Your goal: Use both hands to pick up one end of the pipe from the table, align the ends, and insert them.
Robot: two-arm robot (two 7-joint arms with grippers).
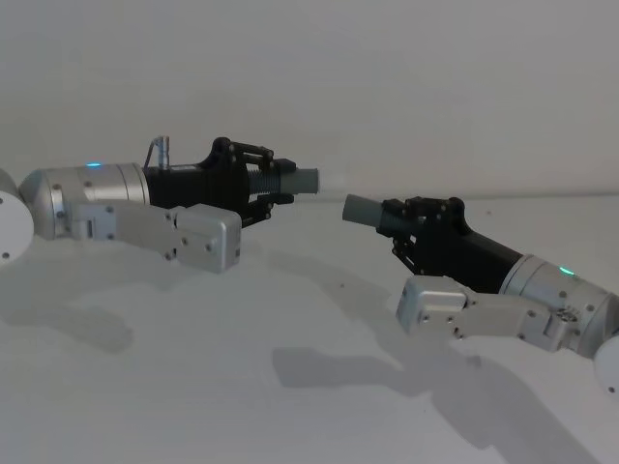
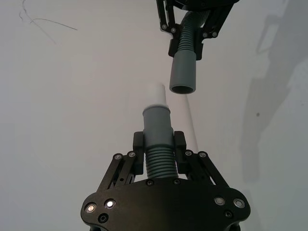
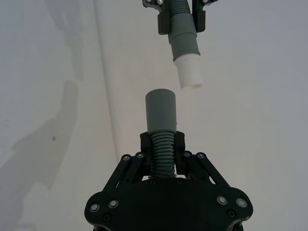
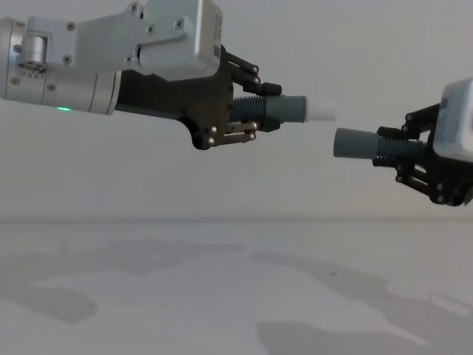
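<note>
Chest view: left black skeletal gripper pinches ribbed dark-grey hose piece with whitish tip above white table | right gripper pinches open-cuffed piece | ends apart, misaligned | hoses likely light, bendy; hold ribs beside cuffs

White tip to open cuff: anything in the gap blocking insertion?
Nothing visible. The white tip in the left claw faces the open cuff in the right claw across bare air, both held above the table. The tip sits slightly higher, so alignment remains.
</note>
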